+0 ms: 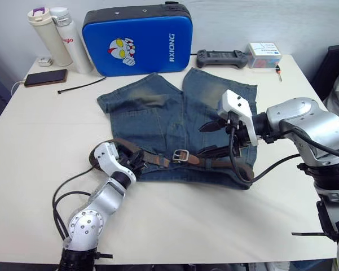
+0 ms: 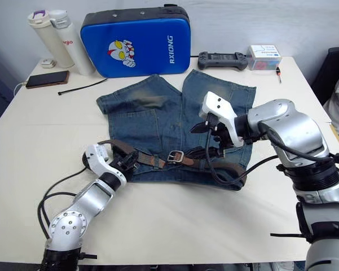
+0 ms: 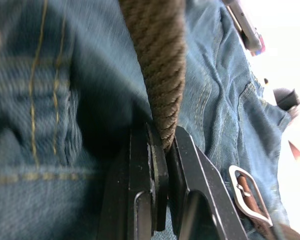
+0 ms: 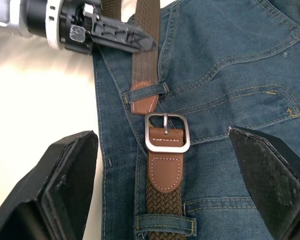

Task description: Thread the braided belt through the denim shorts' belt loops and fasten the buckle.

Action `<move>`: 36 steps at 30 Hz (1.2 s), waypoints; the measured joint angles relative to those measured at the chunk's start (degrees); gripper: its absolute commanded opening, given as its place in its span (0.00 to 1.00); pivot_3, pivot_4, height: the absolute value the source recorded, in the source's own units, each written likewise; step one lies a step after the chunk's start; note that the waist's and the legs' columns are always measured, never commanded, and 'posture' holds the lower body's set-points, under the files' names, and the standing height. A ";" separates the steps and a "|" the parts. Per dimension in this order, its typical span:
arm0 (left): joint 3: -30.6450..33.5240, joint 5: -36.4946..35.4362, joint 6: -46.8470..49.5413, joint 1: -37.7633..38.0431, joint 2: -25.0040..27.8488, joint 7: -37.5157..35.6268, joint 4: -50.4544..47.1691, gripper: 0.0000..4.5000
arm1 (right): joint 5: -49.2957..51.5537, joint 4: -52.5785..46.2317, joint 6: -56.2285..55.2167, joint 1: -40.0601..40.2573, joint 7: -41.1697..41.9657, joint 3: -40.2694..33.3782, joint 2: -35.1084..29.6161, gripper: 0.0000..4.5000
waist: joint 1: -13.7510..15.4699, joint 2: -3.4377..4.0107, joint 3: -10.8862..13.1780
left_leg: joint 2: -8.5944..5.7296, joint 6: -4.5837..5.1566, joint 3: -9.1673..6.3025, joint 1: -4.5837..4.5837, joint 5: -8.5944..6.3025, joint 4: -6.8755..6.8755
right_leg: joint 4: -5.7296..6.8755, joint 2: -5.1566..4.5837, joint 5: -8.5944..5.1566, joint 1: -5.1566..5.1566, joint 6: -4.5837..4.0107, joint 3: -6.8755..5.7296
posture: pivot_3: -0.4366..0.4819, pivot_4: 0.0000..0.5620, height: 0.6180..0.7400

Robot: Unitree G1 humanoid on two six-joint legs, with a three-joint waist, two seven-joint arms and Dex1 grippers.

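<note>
blue case: "RXIONG" in white, running vertically near its right edge | white bottle: red lettering, partly readable, ends in "jo" | small box: print too small to read

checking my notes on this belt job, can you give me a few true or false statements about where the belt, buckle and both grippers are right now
1. The left gripper is shut on the dark brown braided belt. True.
2. The tan leather tip has already passed through the silver rectangular metal buckle. False: the tip lies just short of the buckle, under a blue denim belt loop.
3. The right gripper is open above the buckle. True.
4. The faded blue denim shorts hang off the table edge. False: they lie flat on the white table.
5. The bright blue padded case covers the shorts. False: it stands behind them.
</note>
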 measured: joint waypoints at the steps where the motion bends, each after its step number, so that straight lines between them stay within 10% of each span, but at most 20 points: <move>1: 0.33 -0.01 0.46 -0.21 -0.30 -0.15 0.44 0.00 | 0.02 -0.28 0.12 0.00 -0.18 0.00 -0.02 0.98 | -0.02 0.00 0.00 | 0.00 0.00 0.00 0.00 0.00 0.02 | 0.01 0.00 0.01 0.00 0.01 0.01 | 0.48 0.27 1.00; 16: 0.74 0.13 13.51 -12.82 -3.17 -6.41 11.92 0.00 | 3.32 -6.52 5.07 2.73 -3.86 -1.66 -2.17 0.98 | 0.99 0.00 0.00 | -0.09 0.09 -0.01 -0.08 -0.04 0.40 | 0.30 -0.05 0.06 -0.01 0.11 0.02 | 0.48 0.27 1.00; 36: 1.30 -6.74 28.31 -18.25 -3.73 5.43 7.48 0.00 | 3.99 -7.51 4.43 4.43 -6.54 -2.33 -2.97 0.98 | 0.63 0.00 0.00 | -0.10 0.08 -0.01 -0.09 -0.04 0.42 | 0.36 -0.04 0.06 -0.02 0.11 0.03 | 0.48 0.27 1.00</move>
